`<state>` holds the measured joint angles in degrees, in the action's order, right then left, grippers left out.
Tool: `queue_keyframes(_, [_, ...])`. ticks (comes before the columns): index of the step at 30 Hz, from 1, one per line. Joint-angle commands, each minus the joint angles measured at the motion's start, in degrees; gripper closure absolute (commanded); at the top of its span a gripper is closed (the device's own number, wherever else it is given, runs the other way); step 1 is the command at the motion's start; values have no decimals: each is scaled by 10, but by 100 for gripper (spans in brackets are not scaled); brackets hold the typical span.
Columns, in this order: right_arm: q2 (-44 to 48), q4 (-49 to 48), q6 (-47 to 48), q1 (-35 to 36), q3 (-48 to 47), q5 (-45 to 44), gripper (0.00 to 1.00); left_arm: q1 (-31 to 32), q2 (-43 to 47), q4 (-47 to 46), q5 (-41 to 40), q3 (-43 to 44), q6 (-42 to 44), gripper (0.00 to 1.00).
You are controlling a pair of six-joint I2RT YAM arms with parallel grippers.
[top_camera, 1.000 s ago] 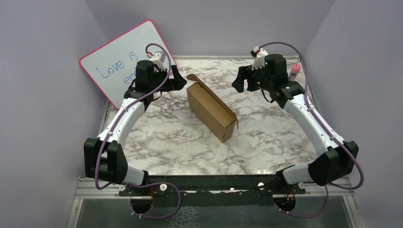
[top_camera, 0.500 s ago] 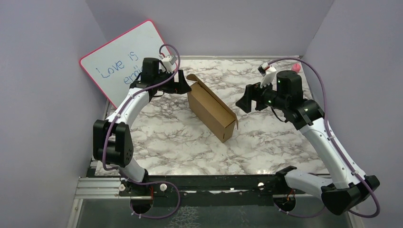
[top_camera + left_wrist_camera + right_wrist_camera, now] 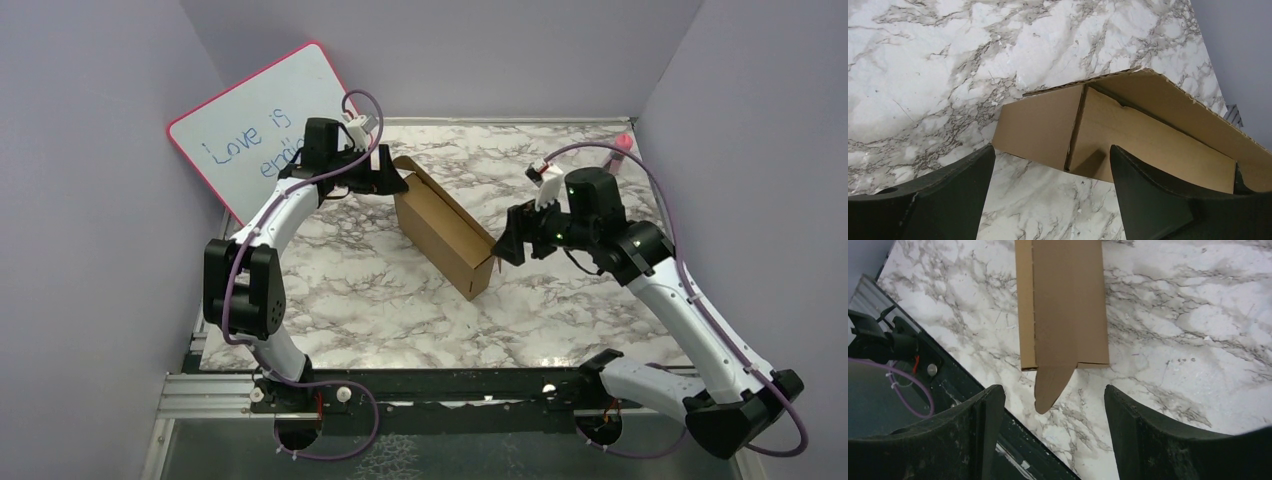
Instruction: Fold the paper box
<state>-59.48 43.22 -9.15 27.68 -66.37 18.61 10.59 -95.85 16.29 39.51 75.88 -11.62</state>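
Note:
The paper box (image 3: pixel 445 230) is a brown cardboard box standing on its long narrow side in the middle of the marble table, running diagonally from far left to near right. A flap sticks up at its far end and a small tab juts out at its near end (image 3: pixel 1048 385). My left gripper (image 3: pixel 397 183) is open, right at the box's far end (image 3: pixel 1058 130), not holding it. My right gripper (image 3: pixel 507 245) is open, just beside the box's near end, with the tab between and ahead of its fingers.
A pink-framed whiteboard (image 3: pixel 255 130) with blue writing leans against the back left wall behind the left arm. A pink-capped marker (image 3: pixel 620 146) stands at the back right corner. The table's near edge and black rail (image 3: pixel 893 347) lie well clear of the box's near end.
My right gripper has swung forward from the back of the table to the box's near end. My left gripper has moved slightly right up to the box's far end.

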Motion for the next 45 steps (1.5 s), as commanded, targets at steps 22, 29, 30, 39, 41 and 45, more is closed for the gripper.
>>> queue_keyframes(22, [-127, -57, 23, 86, -1, -167, 84, 49, 48, -86, 26, -72, -108, 35])
queue_keyframes(29, [-176, -87, 60, 85, -44, -179, 85, 53, 114, -123, -15, -148, -179, 37])
queue_keyframes(30, [-187, -87, 69, 85, -53, -179, 85, 53, 123, -130, -19, -159, -192, 37])
queue_keyframes(39, [-272, -123, 144, 85, -109, -167, 87, 58, 218, -168, -71, -264, -273, 37])
queue_keyframes(41, [-292, -123, 162, 85, -127, -166, 86, 58, 238, -184, -74, -278, -282, 37])
queue_keyframes(45, [-317, -143, 206, 84, -153, -149, 84, 58, 260, -184, -83, -299, -289, 35])
